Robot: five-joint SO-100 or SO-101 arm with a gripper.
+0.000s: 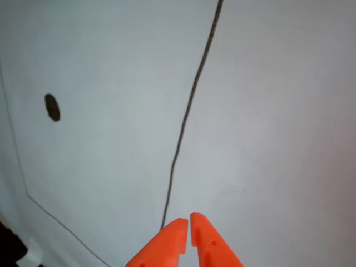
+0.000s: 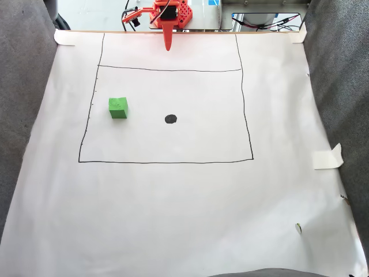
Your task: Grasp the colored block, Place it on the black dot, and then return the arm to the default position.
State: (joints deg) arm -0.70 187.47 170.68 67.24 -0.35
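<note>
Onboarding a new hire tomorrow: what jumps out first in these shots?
In the fixed view, the green block stands out on the white paper, inside the drawn square at its left, apart from the black dot near the middle. The orange arm sits folded at the top edge, its jaws nearly closed and empty.

In the fixed view, the block [image 2: 118,107] is sitting on the paper sheet [image 2: 173,219] inside the drawn rectangle [image 2: 167,162], left of the black dot [image 2: 170,119]; the pincer [image 2: 168,46] is hanging behind both, at the far edge.
</note>
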